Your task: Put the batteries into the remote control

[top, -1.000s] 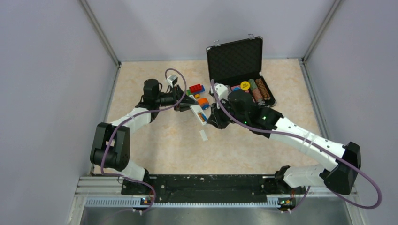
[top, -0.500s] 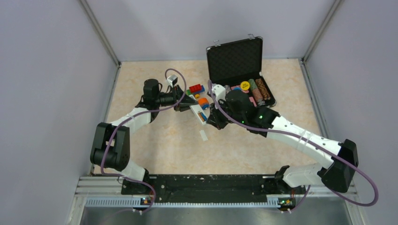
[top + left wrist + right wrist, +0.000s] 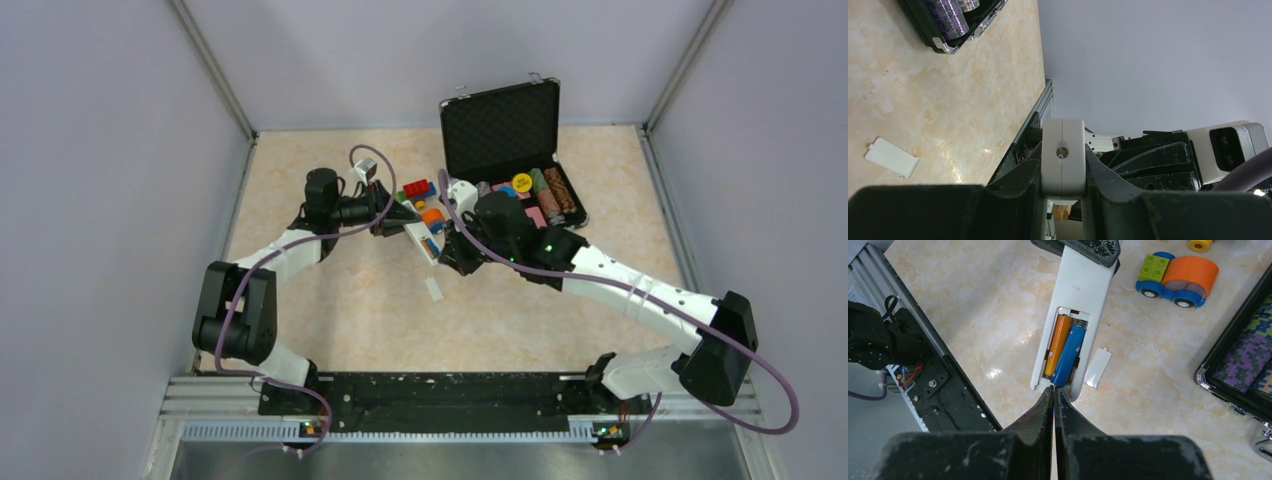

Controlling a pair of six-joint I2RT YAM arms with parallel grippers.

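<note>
The remote control (image 3: 1083,285) is held over the middle of the table (image 3: 350,320), back face up and its battery bay open. Both batteries are in the bay side by side: the orange battery (image 3: 1058,345) looks seated, while the blue battery (image 3: 1068,356) to its right seems to ride slightly proud at its near end, though the angle makes that hard to confirm. The left gripper (image 3: 388,222) is clamped across the remote's far end and, seen from above, has not shifted over the last second. The right arm has shifted — it has crept a little left and farther in, bringing the right gripper (image 3: 1053,395) up against the near end of the bay. Its fingers are pressed together with nothing between them, and the tips meet the near end of the blue battery. I read this as a nudge rather than a grasp: the closed tips act as a pusher to settle the last cell, so loading looks almost done. What remains is probably a small press down and inward. The loose white cover (image 3: 1097,367) lies on the table just in front of the remote's near end, not yet fitted. A toy car (image 3: 1178,277) sits farther back, near the open black case (image 3: 500,120).
</note>
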